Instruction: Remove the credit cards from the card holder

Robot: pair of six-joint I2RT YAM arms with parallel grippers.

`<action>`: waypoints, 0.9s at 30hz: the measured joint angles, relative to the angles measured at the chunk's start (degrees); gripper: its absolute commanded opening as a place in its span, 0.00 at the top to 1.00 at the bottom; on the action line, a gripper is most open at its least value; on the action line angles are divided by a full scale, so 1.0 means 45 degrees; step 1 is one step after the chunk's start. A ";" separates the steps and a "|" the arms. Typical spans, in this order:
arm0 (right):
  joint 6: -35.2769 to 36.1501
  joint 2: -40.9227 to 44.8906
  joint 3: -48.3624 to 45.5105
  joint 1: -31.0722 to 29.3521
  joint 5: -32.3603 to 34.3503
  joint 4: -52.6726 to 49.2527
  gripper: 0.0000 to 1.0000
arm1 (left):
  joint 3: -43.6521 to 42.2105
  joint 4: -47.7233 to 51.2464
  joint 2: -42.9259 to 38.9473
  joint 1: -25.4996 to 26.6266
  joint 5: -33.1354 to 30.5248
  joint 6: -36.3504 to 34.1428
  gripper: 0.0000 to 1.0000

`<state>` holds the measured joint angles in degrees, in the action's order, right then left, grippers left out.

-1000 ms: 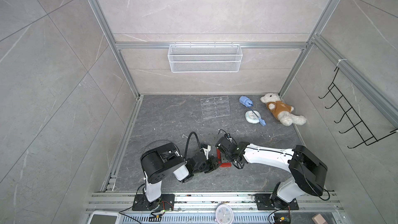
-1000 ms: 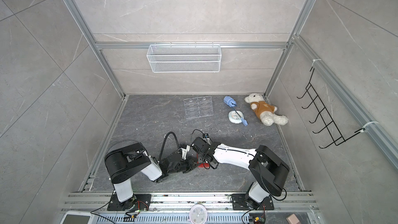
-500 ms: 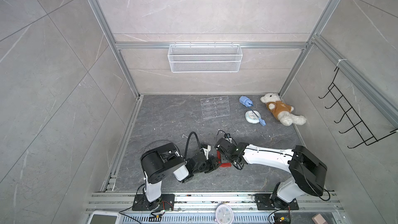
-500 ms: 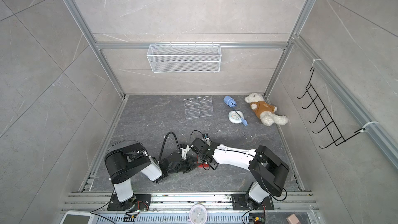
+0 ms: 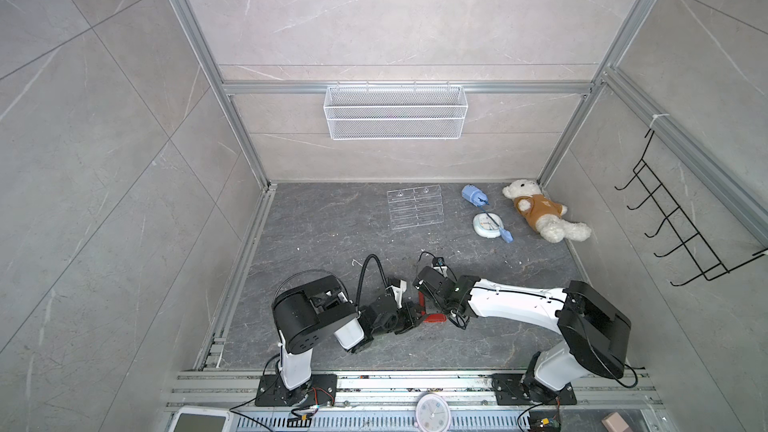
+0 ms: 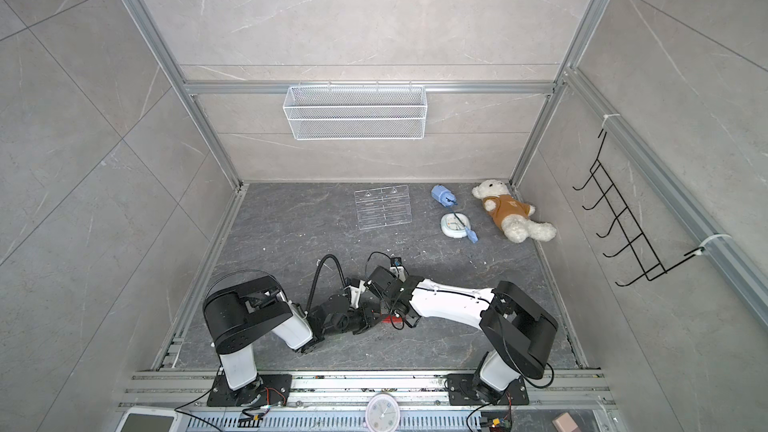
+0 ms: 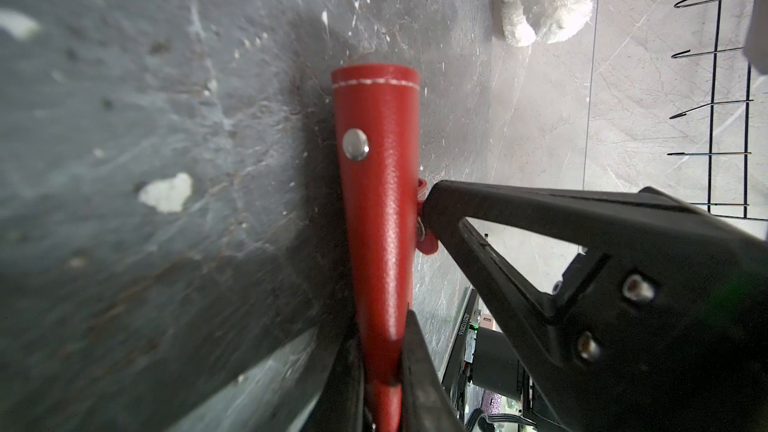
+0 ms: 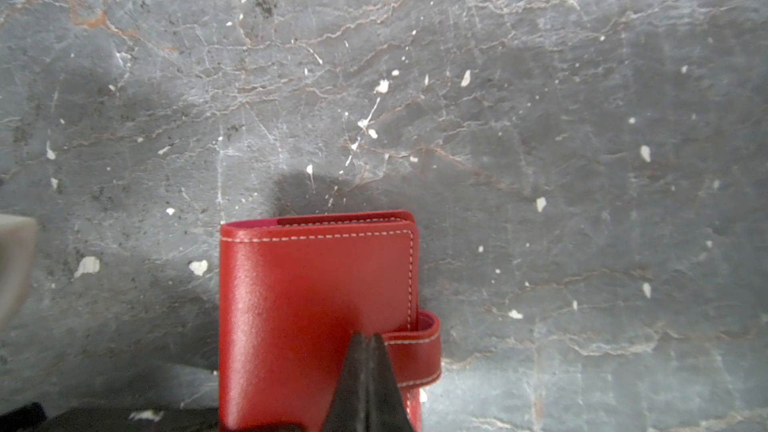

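The card holder [image 8: 311, 305], a red stitched booklet, is closed and held flat just over the grey floor, low in both top views [image 5: 433, 317] [image 6: 390, 319]. My left gripper [image 7: 380, 351] is shut on one end of it, one finger on each cover. My right gripper [image 8: 366, 336] is shut, its tips pressed together against the cover at the end of the snap tab [image 8: 419, 351]. In the left wrist view its fingertip [image 7: 434, 201] touches the tab [image 7: 426, 243]; I cannot tell whether the tab is pinched. The credit cards are hidden.
At the back stand a clear acrylic stand [image 5: 414, 206], a blue object [image 5: 473, 195], a white round dial [image 5: 485, 225] and a teddy bear [image 5: 540, 214]. A wire basket [image 5: 395, 112] hangs on the back wall and a black hook rack [image 5: 681, 226] on the right wall.
My right gripper's jaws have come together at the snap tab. Both arms and the card holder have stayed in place.
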<state>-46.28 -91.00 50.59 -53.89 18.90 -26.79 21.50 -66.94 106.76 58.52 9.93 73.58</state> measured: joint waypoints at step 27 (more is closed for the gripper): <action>-0.0491 0.1637 -0.1316 0.0461 0.1190 -0.0588 1.00 | -0.0340 0.0413 -0.0495 -0.0015 -0.0117 -0.0010 0.90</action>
<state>-48.49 -83.64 44.66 -51.81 24.25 -29.43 19.97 -65.08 104.53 58.46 9.41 73.54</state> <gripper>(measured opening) 0.050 0.127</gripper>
